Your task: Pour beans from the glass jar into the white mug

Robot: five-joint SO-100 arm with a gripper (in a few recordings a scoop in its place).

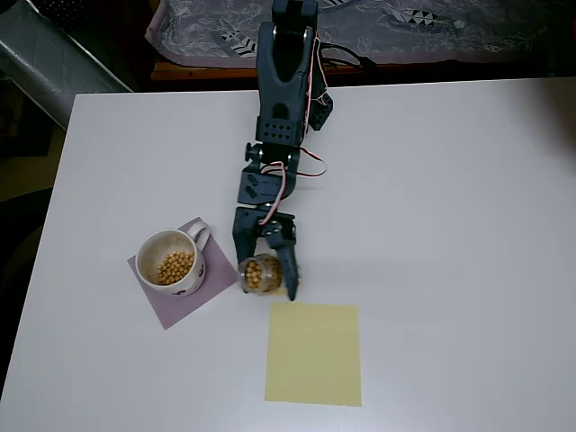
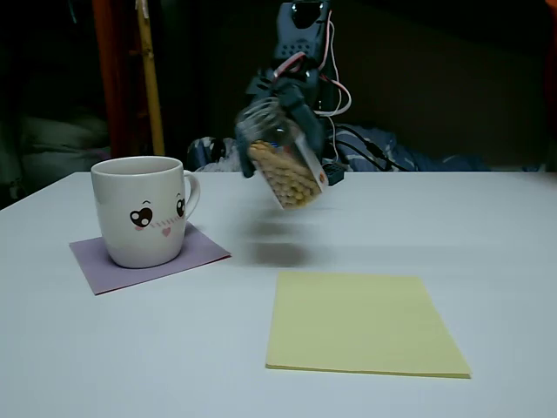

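On the white table [image 1: 450, 225], a yellow sheet [image 1: 313, 353] lies near a purple mat [image 1: 175, 306] bearing the white mug [image 2: 139, 211], which holds beans [image 1: 175, 266]. Right of the mug in the fixed view, the gripper [image 1: 266, 256] clasps the tilted, bean-filled glass jar [image 2: 283, 165] above the table.

mugs: 1 [image 1: 171, 261] | jars: 1 [image 1: 259, 274] | purple mats: 1 [image 1: 180, 306] | yellow sheets: 1 [image 1: 314, 353]

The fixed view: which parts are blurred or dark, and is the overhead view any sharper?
In the fixed view the jar and end effector are smeared by motion blur, the background is nearly black, and the mug is sharp. In the overhead view the table is evenly lit and the jar is only slightly soft.
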